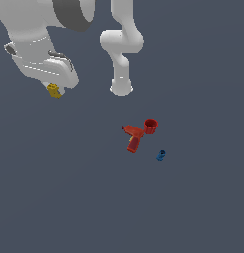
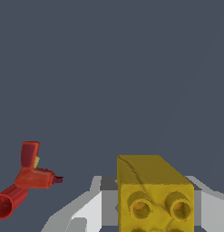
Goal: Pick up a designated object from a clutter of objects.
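Observation:
The designated object, a small yellow-mustard block (image 1: 55, 91) with round holes in its face, hangs under my white hand at the exterior view's upper left. In the wrist view the same yellow block (image 2: 154, 192) fills the space between my two white fingers (image 2: 84, 213). My gripper (image 1: 56, 89) is shut on it, well above the grey floor. The rest of the clutter lies far off near the middle of the exterior view: a red drill-shaped toy (image 1: 134, 138), a red cup (image 1: 150, 126) touching it, and a small blue piece (image 1: 161, 155).
The arm's white base column (image 1: 121, 74) stands behind the clutter. The wrist view also catches the red drill toy (image 2: 31, 172) and the red cup (image 2: 7, 204) on the floor below.

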You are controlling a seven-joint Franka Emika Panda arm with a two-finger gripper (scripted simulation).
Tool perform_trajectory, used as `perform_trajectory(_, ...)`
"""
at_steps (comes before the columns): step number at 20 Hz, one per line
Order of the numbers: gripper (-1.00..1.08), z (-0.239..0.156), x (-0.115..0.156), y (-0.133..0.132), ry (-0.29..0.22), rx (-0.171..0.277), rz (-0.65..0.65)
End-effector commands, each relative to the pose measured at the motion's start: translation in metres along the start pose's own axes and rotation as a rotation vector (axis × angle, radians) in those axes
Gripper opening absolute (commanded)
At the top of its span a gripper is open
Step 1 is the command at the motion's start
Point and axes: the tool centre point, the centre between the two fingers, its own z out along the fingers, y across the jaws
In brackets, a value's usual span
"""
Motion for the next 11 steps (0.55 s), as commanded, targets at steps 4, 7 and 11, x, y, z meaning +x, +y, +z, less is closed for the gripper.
perform_trajectory(4,-1.00,-0.0159,0.0010,-0.0011,-0.001,0.001,-0.001)
perform_trajectory(7,-1.00,-0.0176,0.0016,-0.0013,-0.001,0.001,-0.001)
perform_trajectory(11,-1.00,-0.0152,0.0021,-0.0011,-0.001,0.001,-0.001)
